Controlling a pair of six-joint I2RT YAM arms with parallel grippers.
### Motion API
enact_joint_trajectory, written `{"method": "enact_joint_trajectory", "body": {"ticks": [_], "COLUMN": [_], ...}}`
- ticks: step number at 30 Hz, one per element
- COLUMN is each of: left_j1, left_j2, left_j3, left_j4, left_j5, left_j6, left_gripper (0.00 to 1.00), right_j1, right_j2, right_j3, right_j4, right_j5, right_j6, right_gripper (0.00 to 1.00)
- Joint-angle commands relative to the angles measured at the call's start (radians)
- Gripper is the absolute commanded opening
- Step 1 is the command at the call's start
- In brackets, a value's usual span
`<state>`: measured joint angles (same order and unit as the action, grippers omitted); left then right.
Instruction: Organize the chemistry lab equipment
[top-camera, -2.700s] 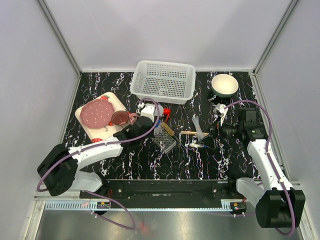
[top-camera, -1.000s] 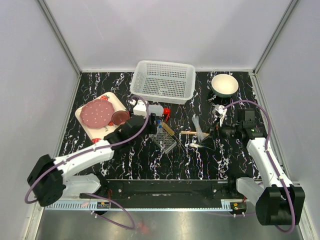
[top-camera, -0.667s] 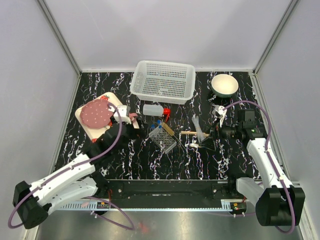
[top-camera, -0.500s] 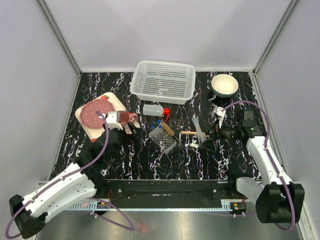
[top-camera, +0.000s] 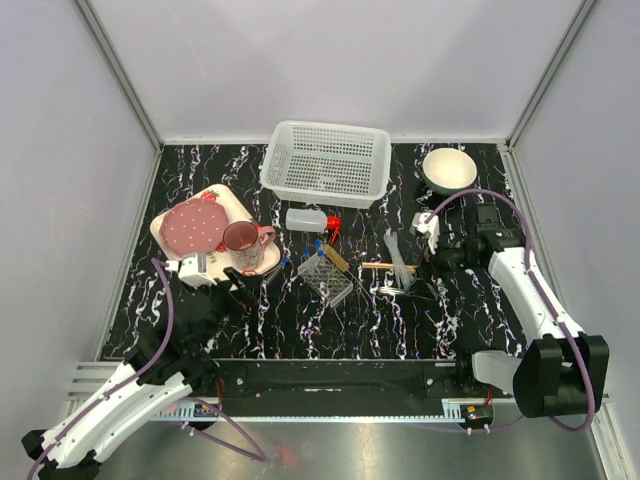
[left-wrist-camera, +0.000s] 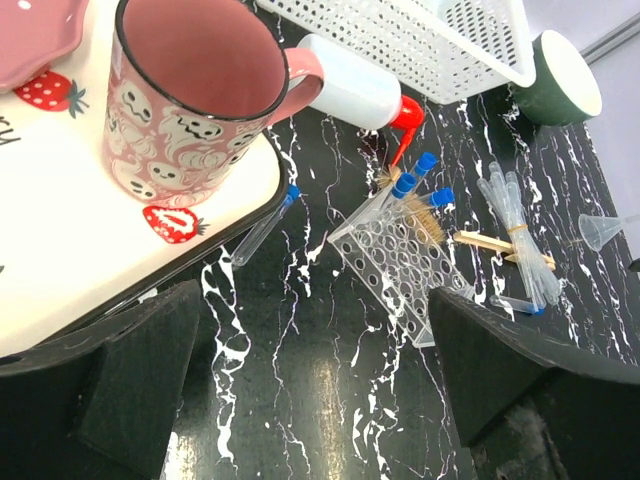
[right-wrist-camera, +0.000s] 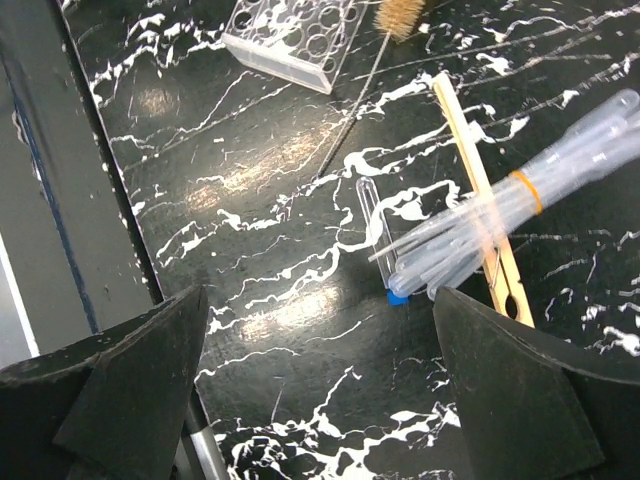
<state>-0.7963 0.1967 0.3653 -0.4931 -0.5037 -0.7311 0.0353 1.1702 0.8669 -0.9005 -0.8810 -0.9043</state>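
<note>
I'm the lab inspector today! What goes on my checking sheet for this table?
Surface: black table with white veins; no spills seen.
Job's things: tube rack holding blue-capped tubes; loose tube beside the tray; red-capped bottle lying down; banded pipettes across wooden sticks; funnel.
Clutter: mug on strawberry tray; bowl; white basket.
Grippers: left gripper and right gripper open, holding nothing.
Cables: purple cables along both arms.
Surroundings: plain grey walls.

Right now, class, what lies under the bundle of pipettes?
Thin wooden sticks cross beneath the pipettes, and a blue-capped test tube seems to lie partly under their tips. The covered stretches cannot be seen.
</note>
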Motion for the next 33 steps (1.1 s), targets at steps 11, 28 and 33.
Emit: {"method": "enact_joint_trajectory", "body": {"ticks": [11,28,33], "left_j1": [0.005,0.005,0.005], "left_j2": [0.104,0.349,0.322], "left_j3": [0.014,0.027,0.015], "left_j4": [-0.006,0.014,0.016], "left_j5": [-0.019,0.034,0.028], "left_j6": [-0.025,-0.044,-0.053], "left_gripper": [0.99,0.99,0.99], "right_j1": [0.396,0.574,0.594], "right_j2": [0.195,0.582,0.577], "right_j3": [0.144,0.288,0.221], "right_j4": [0.049,0.097,0.158], "right_j5": [0.390,0.806,0.859], "right_j6": [0.096,0.367,0.344], "right_gripper": [1.00,1.00,1.00]}}
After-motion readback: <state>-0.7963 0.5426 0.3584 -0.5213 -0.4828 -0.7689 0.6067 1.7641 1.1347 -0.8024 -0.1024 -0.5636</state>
